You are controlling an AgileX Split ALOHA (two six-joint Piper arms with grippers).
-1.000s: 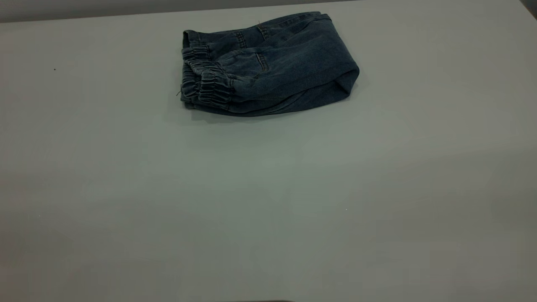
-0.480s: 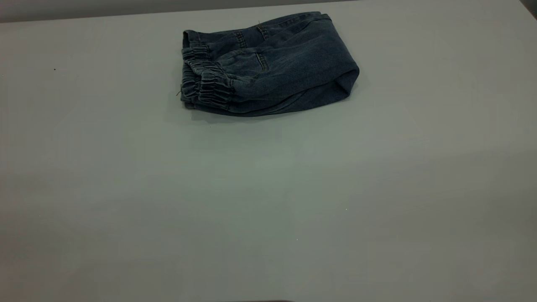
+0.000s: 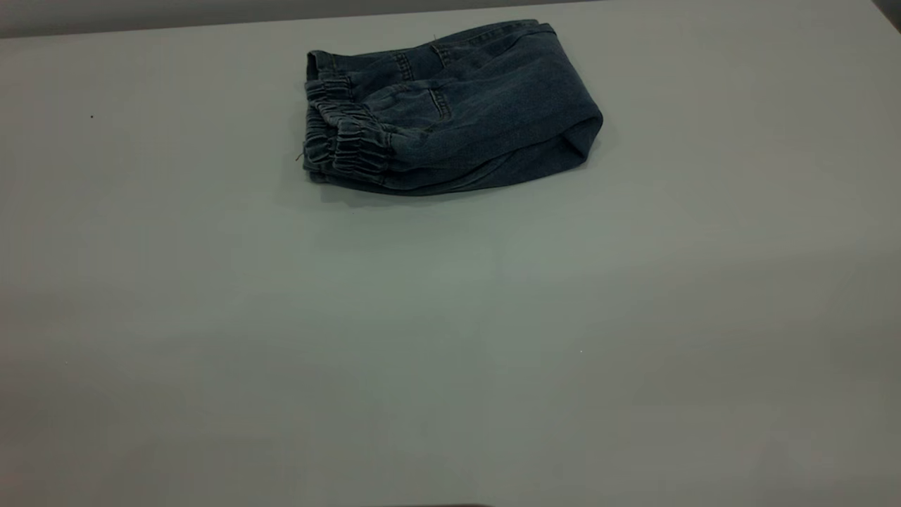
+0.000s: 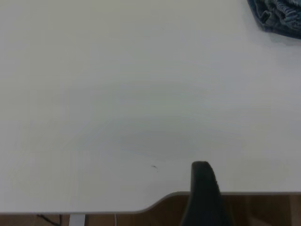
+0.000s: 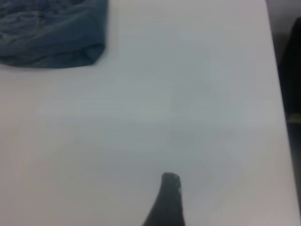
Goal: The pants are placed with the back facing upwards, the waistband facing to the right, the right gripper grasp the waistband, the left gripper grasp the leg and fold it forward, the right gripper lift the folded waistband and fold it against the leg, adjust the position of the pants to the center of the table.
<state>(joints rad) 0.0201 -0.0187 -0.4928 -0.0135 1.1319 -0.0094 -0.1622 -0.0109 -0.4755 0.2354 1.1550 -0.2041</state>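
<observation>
Nothing moved, folded pants (image 3: 450, 109) unchanged on table (image 3: 450, 338); left hand (image 4: 203, 195), right hand (image 5: 167, 200), grip unreadable

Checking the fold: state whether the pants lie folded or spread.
Folded: the pants form a compact bundle, gathered waistband folded at one end, on the table.

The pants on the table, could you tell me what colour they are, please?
The pants are faded blue denim, best seen in the exterior view.

Each wrist view cuts the pants (image 4: 278, 15) off at its edge, and only one black fingertip (image 5: 168, 200) of each gripper shows.
</observation>
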